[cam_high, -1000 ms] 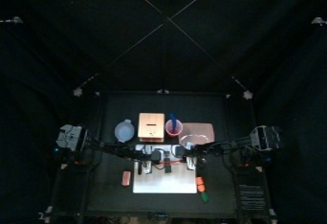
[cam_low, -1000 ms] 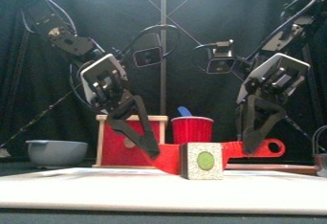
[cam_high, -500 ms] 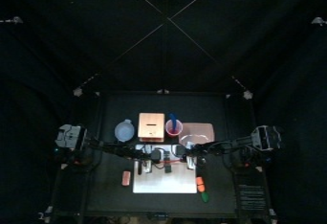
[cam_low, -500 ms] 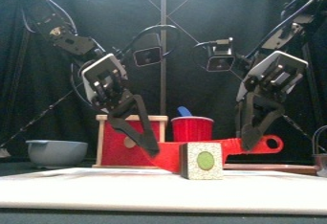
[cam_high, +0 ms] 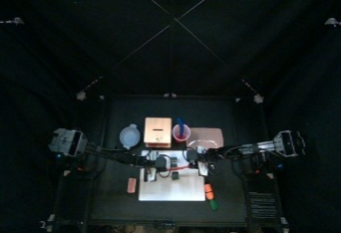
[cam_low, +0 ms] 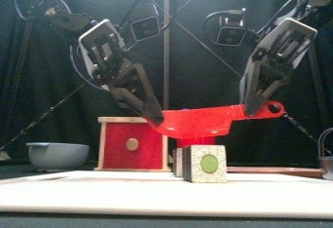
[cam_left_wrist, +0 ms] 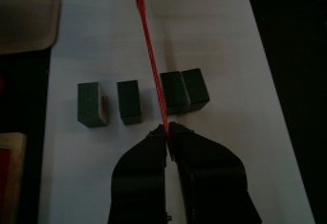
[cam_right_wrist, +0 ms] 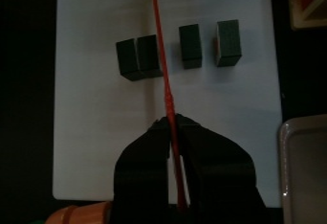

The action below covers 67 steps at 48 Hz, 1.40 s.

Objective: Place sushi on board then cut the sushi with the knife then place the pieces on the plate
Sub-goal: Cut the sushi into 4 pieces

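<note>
Now the knife (cam_low: 208,123), pinched by the left gripper (cam_low: 158,124) at its tip and the right gripper (cam_low: 254,108) at its handle, had lifted clear of the sushi (cam_low: 204,163) at lower centre on the board (cam_low: 78,188), so that cut looked done.

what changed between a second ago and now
The left hand and the right hand lifted the red knife from down at the sushi to clear above it. Both stayed shut on the knife. The sushi and the white board did not move.
</note>
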{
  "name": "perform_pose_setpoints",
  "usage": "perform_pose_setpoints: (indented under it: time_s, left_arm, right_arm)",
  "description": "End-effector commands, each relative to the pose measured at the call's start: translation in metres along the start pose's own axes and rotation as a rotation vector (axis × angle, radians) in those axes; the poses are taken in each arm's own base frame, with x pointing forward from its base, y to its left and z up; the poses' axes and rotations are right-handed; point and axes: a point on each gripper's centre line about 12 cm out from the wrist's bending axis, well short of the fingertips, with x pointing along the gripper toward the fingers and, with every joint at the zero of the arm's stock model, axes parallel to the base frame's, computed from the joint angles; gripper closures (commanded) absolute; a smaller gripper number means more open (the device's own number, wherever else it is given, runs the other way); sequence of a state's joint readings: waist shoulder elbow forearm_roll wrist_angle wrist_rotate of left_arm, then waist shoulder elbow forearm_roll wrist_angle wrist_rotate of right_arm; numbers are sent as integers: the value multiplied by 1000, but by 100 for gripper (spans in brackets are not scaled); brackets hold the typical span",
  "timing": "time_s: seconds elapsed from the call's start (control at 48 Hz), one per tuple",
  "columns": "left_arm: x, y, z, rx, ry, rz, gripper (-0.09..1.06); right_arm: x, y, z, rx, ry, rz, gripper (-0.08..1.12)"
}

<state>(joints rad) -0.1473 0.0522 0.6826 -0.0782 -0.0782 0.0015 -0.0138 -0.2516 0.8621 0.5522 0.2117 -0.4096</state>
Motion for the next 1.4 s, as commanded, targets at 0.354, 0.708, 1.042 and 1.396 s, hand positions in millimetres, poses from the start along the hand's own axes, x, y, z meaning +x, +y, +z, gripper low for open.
perform_pose_setpoints:
  time_s: [0.354,0.708,1.042,1.396]
  left_arm:
    - [1,-21,12,-10,-42,-40,57]
    - [6,-24,6,-16,-25,-44,57]
    - [10,-24,3,-25,-12,-42,57]
    - [12,-23,-1,-29,0,-40,57]
  right_arm:
    - [-4,17,2,25,-25,45,64]
    - [1,17,-2,25,-10,42,64]
    - [5,17,-5,30,7,40,64]
    - [11,17,-9,30,29,39,64]
